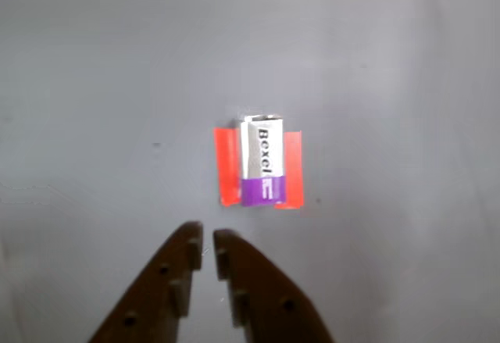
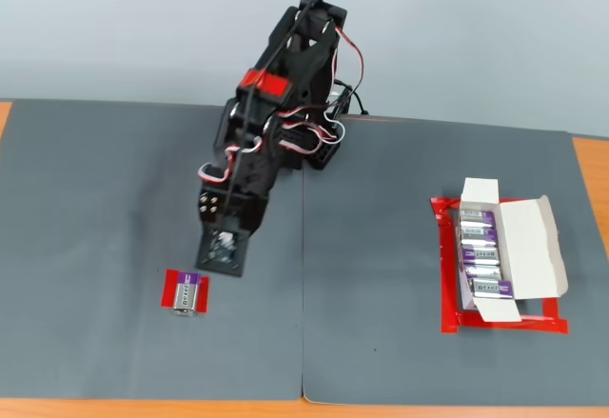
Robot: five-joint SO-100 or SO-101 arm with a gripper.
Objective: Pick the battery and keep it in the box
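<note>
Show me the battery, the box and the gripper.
battery (image 1: 262, 169), wrist view, on its label.
box (image 2: 526, 244), fixed view, on its open white flap.
gripper (image 1: 208, 243), wrist view, between its nearly closed fingertips.

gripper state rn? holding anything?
Gripper: nearly shut, empty, short of the battery on its red tape patch.

Grey mat (image 2: 400, 342) over wooden table (image 2: 590, 166): red tape patch (image 2: 184, 289), red tape frame (image 2: 447, 275).

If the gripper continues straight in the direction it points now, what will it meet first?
Most likely the battery on its red tape patch: in the wrist view it lies just ahead of the nearly closed gripper, slightly to the right. Depth is unclear, so it may meet the grey mat first.
</note>
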